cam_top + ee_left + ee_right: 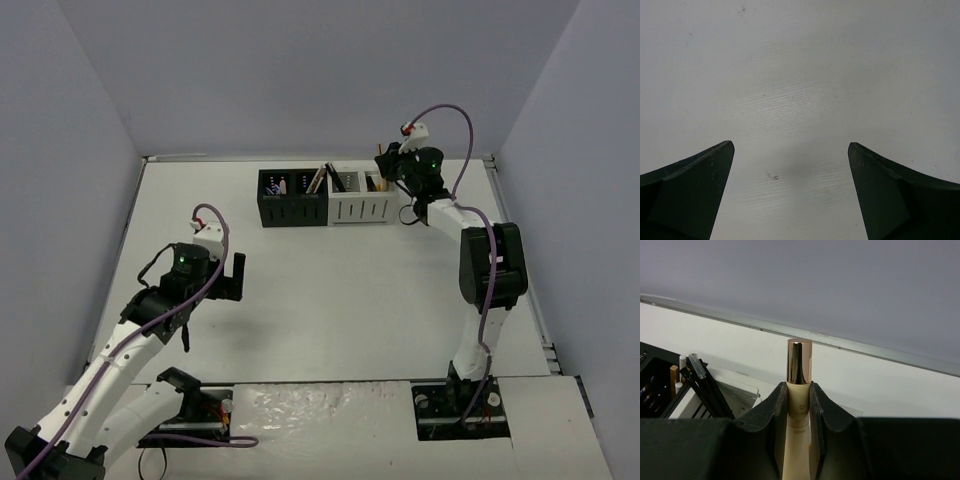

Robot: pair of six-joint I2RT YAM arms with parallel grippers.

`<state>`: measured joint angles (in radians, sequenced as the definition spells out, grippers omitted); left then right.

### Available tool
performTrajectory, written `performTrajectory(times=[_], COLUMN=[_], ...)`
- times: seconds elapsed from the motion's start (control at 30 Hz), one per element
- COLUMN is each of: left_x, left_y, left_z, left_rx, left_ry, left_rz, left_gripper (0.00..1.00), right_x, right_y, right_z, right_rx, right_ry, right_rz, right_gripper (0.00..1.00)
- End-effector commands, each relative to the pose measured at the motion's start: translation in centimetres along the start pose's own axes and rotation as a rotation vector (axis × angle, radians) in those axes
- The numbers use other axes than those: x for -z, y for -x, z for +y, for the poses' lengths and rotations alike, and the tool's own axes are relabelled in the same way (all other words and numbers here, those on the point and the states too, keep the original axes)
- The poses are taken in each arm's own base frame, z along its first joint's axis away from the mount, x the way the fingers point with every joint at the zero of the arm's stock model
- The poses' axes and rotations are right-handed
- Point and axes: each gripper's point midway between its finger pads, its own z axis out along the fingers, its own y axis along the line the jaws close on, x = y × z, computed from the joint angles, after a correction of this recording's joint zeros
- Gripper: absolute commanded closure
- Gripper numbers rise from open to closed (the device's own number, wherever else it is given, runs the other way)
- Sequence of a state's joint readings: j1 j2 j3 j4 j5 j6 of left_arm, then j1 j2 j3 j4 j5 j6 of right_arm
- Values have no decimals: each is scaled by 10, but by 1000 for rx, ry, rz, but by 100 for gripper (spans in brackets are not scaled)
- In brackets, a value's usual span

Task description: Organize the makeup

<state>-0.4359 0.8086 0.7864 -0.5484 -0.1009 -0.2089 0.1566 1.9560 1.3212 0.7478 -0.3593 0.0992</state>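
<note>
My right gripper is shut on a flat cream-orange tube with a shiny copper cap, held upright at the right end of the white organizer box; the tube sticks up there in the top view, under my right gripper. Black pencils and brushes stand in the compartments to its left. The black organizer box beside the white one holds more small items. My left gripper is open and empty over bare table; it also shows at the left of the top view.
The two organizer boxes stand side by side at the back of the white table, near the back wall edge. Grey walls enclose the table on three sides.
</note>
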Motion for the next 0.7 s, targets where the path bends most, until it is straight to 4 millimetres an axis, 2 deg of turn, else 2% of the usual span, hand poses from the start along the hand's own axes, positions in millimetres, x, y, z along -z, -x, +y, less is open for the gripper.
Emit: performTrajectory(times=[0.0,0.13,0.23,0.47,0.67], left_x=[5,5,5,7,10], left_y=[27,27,28,29,31], left_z=[-1,-2,-2,-2,-1], left_rx=[15,18,17,19,23], left_ry=[-14,-20,-24,-22,-21], left_rz=[-84,-87,-91,-100,-114], left_gripper=[3,3,3,3,3], right_x=[-2,0,5,12,29], right_y=[70,60,64,62,73], right_z=[14,7,5,5,13], right_rx=[110,106,106,124,124], right_ry=[89,72,67,56,64], right_rz=[-241,-233,-246,-220,-221], right_gripper=[98,95,90,71,52])
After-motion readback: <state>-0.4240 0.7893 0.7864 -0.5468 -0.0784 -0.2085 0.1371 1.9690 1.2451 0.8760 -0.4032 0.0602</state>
